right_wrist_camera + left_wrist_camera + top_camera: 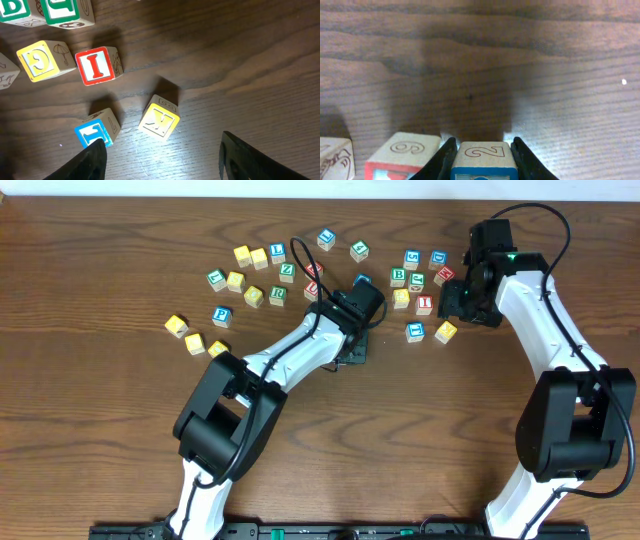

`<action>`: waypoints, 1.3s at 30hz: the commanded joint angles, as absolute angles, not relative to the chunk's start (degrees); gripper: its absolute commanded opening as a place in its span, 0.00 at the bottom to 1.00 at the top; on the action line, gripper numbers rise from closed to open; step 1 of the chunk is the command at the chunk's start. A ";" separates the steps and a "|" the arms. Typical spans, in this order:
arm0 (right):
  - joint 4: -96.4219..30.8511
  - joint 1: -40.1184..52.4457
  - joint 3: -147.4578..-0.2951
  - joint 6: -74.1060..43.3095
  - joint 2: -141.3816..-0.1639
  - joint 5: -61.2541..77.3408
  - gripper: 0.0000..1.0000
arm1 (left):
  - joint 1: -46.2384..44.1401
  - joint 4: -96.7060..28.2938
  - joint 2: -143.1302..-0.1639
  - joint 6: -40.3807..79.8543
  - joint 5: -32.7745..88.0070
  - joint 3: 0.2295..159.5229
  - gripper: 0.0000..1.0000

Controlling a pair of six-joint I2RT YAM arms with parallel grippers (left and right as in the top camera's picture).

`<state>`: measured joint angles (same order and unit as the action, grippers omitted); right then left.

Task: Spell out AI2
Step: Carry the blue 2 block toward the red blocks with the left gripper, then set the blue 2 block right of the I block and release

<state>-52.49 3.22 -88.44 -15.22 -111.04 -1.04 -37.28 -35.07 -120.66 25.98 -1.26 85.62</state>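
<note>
My left gripper (482, 144) is shut on a blue-edged block marked 2 (482, 156), down at the table; in the overhead view it is at mid-table (358, 298). A red-edged block marked 6 or 9 (405, 152) sits just left of it. My right gripper (162, 155) is open and empty, hovering over a yellow block (160, 120) and a blue block (97, 131). The red I block (97, 65) lies beyond them, and also shows in the overhead view (425, 304). I cannot pick out an A block.
Several letter blocks are scattered across the far half of the table, a cluster at left (245, 280) and another by the right arm (410, 275). Three yellow blocks (195, 340) lie apart at the left. A yellow G block (37, 60) sits beside the I.
</note>
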 commanded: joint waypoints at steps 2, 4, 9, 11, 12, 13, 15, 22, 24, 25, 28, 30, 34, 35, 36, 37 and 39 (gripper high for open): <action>-52.58 2.98 -89.14 -14.50 -110.34 -0.91 0.68 | -37.21 -34.22 -122.50 27.11 -3.29 84.97 0.20; -52.58 2.98 -89.14 -14.50 -110.34 -0.91 0.68 | -37.21 -34.06 -122.78 27.11 -3.29 84.97 0.20; -52.60 2.98 -89.14 -14.48 -110.34 -0.91 0.69 | -37.21 -33.98 -123.09 27.11 -3.27 84.97 0.28; -52.71 2.98 -89.14 -14.48 -110.34 -0.93 0.70 | -37.21 -33.98 -123.09 27.11 -3.27 84.97 0.33; -52.71 2.98 -89.14 -14.48 -110.34 -0.93 0.70 | -37.21 -33.98 -123.09 27.11 -3.27 84.97 0.34; -52.71 2.98 -89.14 -14.46 -110.34 -0.93 0.70 | -37.21 -33.95 -123.09 27.11 -3.27 84.97 0.34; -52.73 2.98 -89.14 -14.13 -110.34 -0.93 0.71 | -37.21 -33.93 -123.09 27.11 -3.27 84.97 0.38; -52.71 2.98 -89.14 -14.04 -110.34 -0.93 0.72 | -37.21 -34.17 -122.30 27.03 -3.01 84.99 0.39; -52.73 2.98 -89.14 -14.04 -110.34 -0.93 0.72 | -37.21 -34.61 -120.95 26.81 -3.01 85.14 0.39; -52.73 2.98 -89.14 -14.04 -110.34 -0.93 0.72 | -37.21 -34.63 -120.16 26.44 -3.01 85.21 0.38; -52.73 2.98 -89.14 -14.04 -110.34 -0.93 0.72 | -37.21 -34.48 -116.62 23.75 -3.05 85.47 0.38; -52.73 2.98 -89.14 -14.04 -110.34 -0.93 0.72 | -37.08 -34.57 -113.73 22.26 -3.05 85.82 0.38; -52.69 2.98 -89.14 -14.06 -110.34 -0.93 0.70 | -36.53 -34.96 -107.11 20.32 -3.07 85.91 0.39; -52.69 2.98 -89.14 -14.06 -110.34 -0.93 0.70 | -36.21 -35.38 -105.25 20.14 -3.07 85.91 0.39; -52.69 2.98 -89.14 -14.06 -110.34 -0.91 0.69 | -35.51 -36.32 -102.78 19.88 -3.07 85.91 0.38; -52.71 2.98 -89.14 -14.06 -110.34 -0.91 0.69 | -34.76 -37.36 -101.06 19.62 -3.07 85.91 0.38; -52.73 3.09 -89.14 -14.02 -110.34 -0.25 0.68 | -32.88 -40.10 -98.37 19.09 -3.07 85.91 0.38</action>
<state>-52.69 3.22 -88.44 -14.76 -111.04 -1.04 -35.99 -37.15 -103.00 21.50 -2.07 85.58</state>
